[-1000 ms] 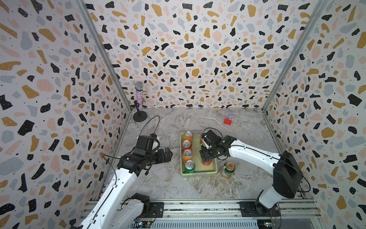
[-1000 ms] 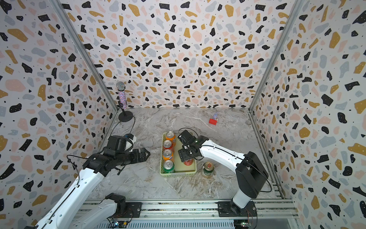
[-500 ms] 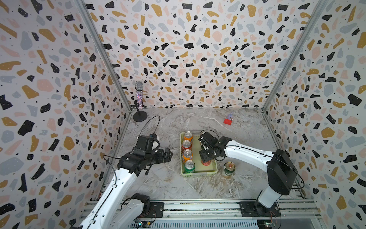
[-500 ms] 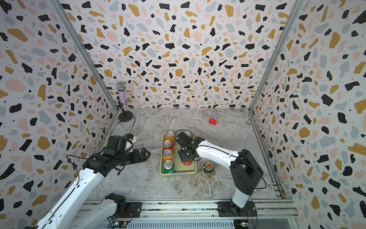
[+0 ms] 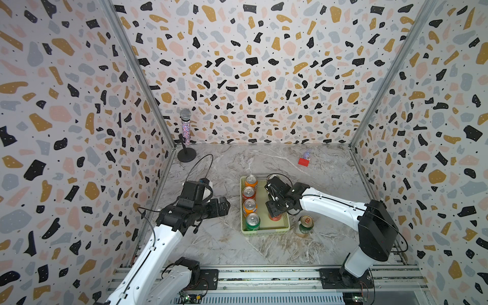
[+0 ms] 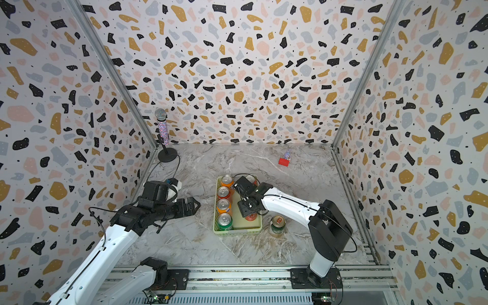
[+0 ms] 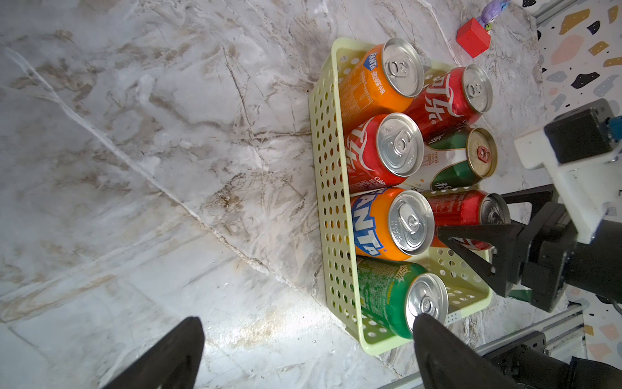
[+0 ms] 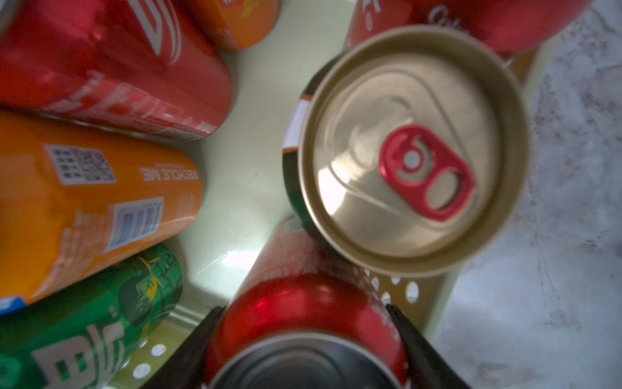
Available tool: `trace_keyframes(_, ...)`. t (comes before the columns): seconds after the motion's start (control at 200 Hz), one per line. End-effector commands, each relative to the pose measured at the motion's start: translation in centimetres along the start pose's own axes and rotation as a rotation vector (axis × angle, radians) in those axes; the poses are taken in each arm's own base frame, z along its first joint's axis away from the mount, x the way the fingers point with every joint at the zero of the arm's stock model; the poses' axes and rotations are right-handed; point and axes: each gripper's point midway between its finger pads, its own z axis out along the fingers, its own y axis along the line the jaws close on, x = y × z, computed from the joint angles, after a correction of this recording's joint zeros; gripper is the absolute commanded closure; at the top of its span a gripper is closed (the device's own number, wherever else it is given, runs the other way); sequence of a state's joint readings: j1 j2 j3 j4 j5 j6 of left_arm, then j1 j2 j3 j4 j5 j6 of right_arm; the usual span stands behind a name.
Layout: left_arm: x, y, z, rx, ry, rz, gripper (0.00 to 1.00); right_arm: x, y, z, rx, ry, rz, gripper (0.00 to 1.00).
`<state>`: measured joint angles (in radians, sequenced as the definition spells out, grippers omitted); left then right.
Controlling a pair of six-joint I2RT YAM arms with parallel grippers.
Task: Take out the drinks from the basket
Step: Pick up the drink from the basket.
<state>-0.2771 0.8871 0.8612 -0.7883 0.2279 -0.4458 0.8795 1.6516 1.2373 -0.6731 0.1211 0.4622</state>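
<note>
The left tool [image 5: 224, 206] is held spread, unchanged, left of the basket [image 5: 264, 233] at lower centre frame. In the basket's right row, a red can [image 8: 296, 303] is now pinched by the right tool [image 8: 304, 333], which was wider a second earlier.

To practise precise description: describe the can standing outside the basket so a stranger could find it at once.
Start at the pale green basket in the middle of the marble table. By its near corner, on the side of the right arm, stands a dark green can with a gold top. It alone stands on the marble; the other cans are inside the basket.
</note>
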Motion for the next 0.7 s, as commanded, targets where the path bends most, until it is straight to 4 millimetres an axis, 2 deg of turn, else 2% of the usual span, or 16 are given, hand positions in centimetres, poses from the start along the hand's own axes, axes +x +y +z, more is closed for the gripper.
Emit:
trace_keyframes(0.0,-0.2,-0.5,0.1,0.026,-0.015,-0.001,0.00,-2.3,0.2,-5.2,-0.037,-0.124,0.009,0.66)
trace_keyframes(0.235,-0.1,-0.5,0.2,0.030,-0.011,-0.006,0.00,-2.8,0.0,-9.3,-0.069,-0.188,0.005,0.69)
trace_keyframes(0.42,-0.1,-0.6,0.3,0.036,-0.008,-0.008,0.00,-3.1,-1.3,-12.4,-0.043,-0.246,0.010,0.70)
trace_keyframes(0.546,0.0,-0.7,0.5,0.045,0.001,-0.012,0.00,-3.1,-2.7,-13.7,-0.017,-0.261,0.020,0.70)
trace_keyframes(0.696,0.0,-0.9,0.6,0.056,0.009,-0.011,0.00,-2.7,-4.7,-14.3,0.014,-0.262,0.046,0.70)
